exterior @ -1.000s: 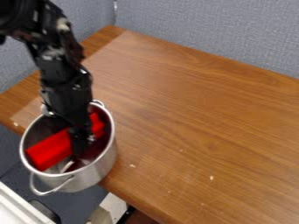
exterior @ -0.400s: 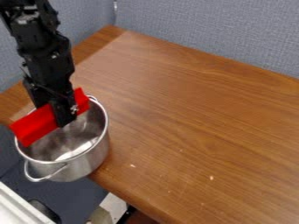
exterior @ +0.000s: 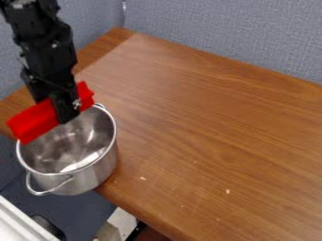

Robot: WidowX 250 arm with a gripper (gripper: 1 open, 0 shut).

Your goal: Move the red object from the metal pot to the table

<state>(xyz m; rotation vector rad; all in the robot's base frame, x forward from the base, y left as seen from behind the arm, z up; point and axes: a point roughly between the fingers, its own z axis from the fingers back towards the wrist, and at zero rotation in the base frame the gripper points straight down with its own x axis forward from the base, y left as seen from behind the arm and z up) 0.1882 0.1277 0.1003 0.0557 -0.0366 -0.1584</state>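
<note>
Holding red block (exterior: 51,116) over metal pot (exterior: 68,151), hand (exterior: 67,112) clamped round its middle. Pot by left edge of tabletop (exterior: 208,118). Block tilted, low over rim; sideways swing too soon could clip rim, twist block loose or drag pot off edge.

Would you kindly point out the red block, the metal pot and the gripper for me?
Red block (exterior: 34,123): camera view, left part.
Metal pot (exterior: 96,175): camera view, outer wall.
Gripper (exterior: 66,109): camera view, between fingertips.
</note>
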